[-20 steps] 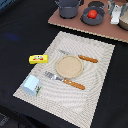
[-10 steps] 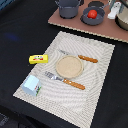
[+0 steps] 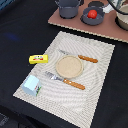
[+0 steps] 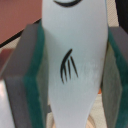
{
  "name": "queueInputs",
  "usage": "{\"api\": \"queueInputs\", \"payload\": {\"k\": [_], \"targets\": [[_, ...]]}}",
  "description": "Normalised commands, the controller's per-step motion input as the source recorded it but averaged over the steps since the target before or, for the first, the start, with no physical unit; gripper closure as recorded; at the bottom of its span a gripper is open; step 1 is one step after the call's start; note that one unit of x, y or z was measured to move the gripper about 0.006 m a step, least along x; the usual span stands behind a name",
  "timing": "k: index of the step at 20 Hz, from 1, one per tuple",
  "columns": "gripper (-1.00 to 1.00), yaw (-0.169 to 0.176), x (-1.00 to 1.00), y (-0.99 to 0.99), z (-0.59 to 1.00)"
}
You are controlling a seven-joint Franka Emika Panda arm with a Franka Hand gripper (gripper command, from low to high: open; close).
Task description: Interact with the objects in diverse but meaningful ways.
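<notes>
1. A light-blue boxy cup (image 3: 32, 85) stood at the placemat's (image 3: 95, 70) 8 o'clock corner.
2. A flat yellow packet (image 3: 38, 59) lay partly on the black table (image 3: 20, 30), across the mat's 9 o'clock edge.
3. A tan round plate (image 3: 68, 66) sat mid-mat, between an orange-handled fork (image 3: 66, 81) and knife (image 3: 80, 56).
4. A red tomato (image 3: 92, 14) rested in a dark pan (image 3: 92, 15) (on a brown board (image 3: 70, 24)).
5. The gripper (image 4: 75, 65) was closed on a white flat utensil (image 4: 75, 40), green-edged pads (image 4: 36, 75) pressing both sides.

Tan plate (image 3: 68, 66) between knife (image 3: 81, 58) and fork (image 3: 65, 80), seemingly on placemat (image 3: 95, 85).
</notes>
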Motion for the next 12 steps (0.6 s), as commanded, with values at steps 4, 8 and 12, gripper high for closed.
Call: {"api": "queueInputs", "payload": {"k": [4, 8, 12], "targets": [[1.0, 0.0, -1.0, 0.27, -0.12], [1.0, 0.0, -1.0, 0.24, -0.14], [1.0, 0.0, -1.0, 0.24, -0.15]]}}
